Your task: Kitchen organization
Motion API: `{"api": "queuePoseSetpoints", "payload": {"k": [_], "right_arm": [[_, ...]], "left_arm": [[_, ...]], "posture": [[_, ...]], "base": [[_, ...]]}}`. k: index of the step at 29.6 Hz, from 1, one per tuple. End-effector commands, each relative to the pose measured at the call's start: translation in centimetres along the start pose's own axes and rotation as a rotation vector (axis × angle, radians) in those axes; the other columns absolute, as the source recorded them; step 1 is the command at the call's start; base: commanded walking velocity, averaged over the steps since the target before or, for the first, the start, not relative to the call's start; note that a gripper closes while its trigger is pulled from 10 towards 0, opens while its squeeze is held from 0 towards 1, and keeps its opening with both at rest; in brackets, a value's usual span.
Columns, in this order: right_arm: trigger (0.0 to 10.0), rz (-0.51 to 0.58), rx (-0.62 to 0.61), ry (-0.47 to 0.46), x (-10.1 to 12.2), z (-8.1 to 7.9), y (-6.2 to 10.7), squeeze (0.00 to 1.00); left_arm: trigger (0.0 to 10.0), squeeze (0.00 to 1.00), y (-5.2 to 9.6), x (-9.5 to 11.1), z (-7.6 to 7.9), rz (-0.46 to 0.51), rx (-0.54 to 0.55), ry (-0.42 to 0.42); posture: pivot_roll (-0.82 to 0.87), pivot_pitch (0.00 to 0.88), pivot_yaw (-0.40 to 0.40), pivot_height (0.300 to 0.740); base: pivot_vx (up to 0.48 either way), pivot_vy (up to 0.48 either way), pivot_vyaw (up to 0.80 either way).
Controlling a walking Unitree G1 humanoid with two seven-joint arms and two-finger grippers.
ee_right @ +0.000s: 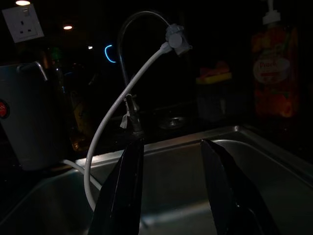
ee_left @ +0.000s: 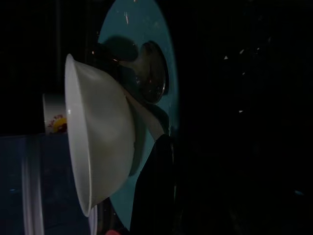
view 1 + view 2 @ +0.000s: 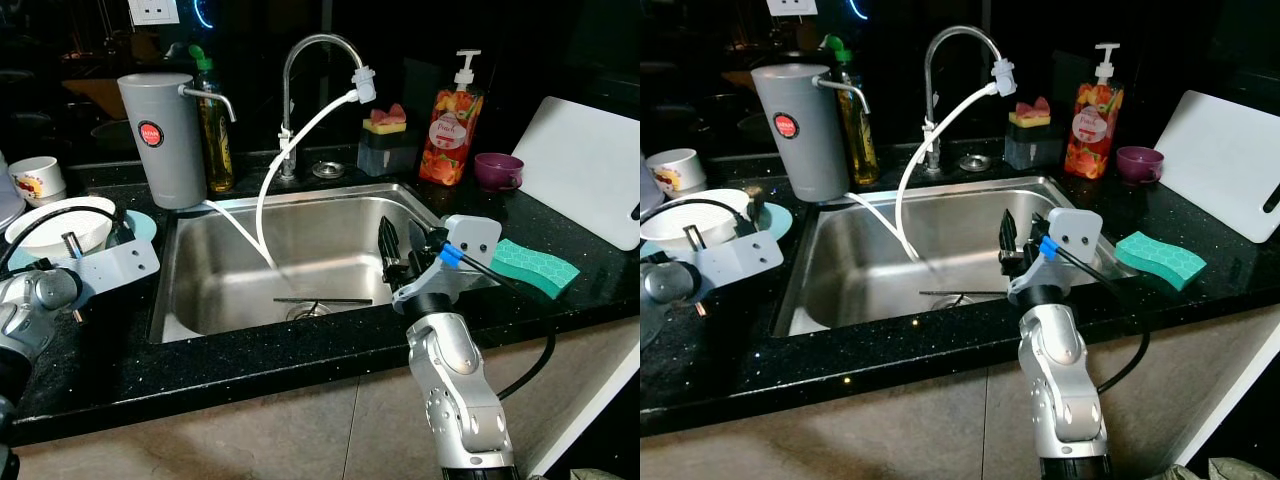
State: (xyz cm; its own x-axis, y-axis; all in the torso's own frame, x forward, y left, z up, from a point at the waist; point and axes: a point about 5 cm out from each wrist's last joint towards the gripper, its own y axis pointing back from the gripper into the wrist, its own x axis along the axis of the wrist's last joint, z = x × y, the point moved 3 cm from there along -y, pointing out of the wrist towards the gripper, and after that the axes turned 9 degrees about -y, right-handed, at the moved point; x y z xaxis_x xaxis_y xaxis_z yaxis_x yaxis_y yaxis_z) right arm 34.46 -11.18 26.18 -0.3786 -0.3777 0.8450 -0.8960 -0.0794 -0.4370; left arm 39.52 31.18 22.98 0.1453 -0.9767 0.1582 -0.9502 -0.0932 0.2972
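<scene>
1. Sponge (image 3: 535, 265) is lying flat on the black countertop (image 3: 300, 360) to the right of the stainless sink (image 3: 300, 300), just beside the sink's right rim, with its long axis running left to right and slightly toward the near edge.
2. Right gripper (image 3: 392, 243) is hovering over the right part of the basin, its fingers (image 1: 222, 191) standing apart and grasping nothing, pointing toward the faucet (image 3: 310, 60) at the far side.
3. From that gripper the sponge is lying to the right and a little nearer; the right arm is plainly the closer one, so the likely next move is a swing rightward over the rim.
4. The sponge is looking teal-green, rectangular, with a hexagon-patterned top face, and seems soft and easy to pinch across its short side.
5. Left gripper (image 3: 70, 245) is reaching by the white bowl (image 3: 60, 222) resting on a blue plate (image 2: 142, 29) at the far left; its fingers are close together.
</scene>
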Motion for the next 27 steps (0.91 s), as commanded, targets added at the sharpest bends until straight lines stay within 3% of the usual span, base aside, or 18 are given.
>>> {"api": "queuePoseSetpoints", "payload": {"k": [1, 5, 15, 17, 27], "right_arm": [[10.0, 0.006, 0.016, -0.012, 0.2, -0.5, -0.2, 0.0], [10.0, 0.004, 0.008, -0.011, 0.2, -0.4, 0.0, 0.0], [10.0, 0.002, 0.01, -0.011, 0.2, -0.3, -0.1, 0.0], [10.0, 0.003, 0.014, -0.012, 0.2, -0.4, -0.2, 0.0], [10.0, -0.003, 0.029, -0.016, 0.0, -0.6, -0.3, 0.0]], "left_arm": [[10.0, 0.0, -0.2, 0.2, 1.9, 0.025, -0.103, 0.031], [10.0, 0.0, 1.0, 2.5, 1.7, 0.15, -0.166, 0.044], [10.0, 0.0, 3.0, 4.7, 0.7, 0.228, -0.134, -0.008], [10.0, 0.0, 4.5, 4.1, 1.4, 0.225, -0.183, -0.046], [10.0, 0.0, 7.7, 3.1, 3.3, 0.188, -0.246, -0.063]], "posture": [[0.17, 0.123, -0.022, 0.74], [0.16, 0.126, -0.017, 0.74], [0.17, 0.131, -0.025, 0.74], [0.17, 0.129, -0.023, 0.74], [0.19, 0.132, -0.03, 0.74]], "base": [[0.0, 0.0, 0.0], [0.0, 0.0, 0.0], [0.0, 0.0, 0.0], [0.0, 0.0, 0.0], [0.0, 0.0, 0.0]]}}
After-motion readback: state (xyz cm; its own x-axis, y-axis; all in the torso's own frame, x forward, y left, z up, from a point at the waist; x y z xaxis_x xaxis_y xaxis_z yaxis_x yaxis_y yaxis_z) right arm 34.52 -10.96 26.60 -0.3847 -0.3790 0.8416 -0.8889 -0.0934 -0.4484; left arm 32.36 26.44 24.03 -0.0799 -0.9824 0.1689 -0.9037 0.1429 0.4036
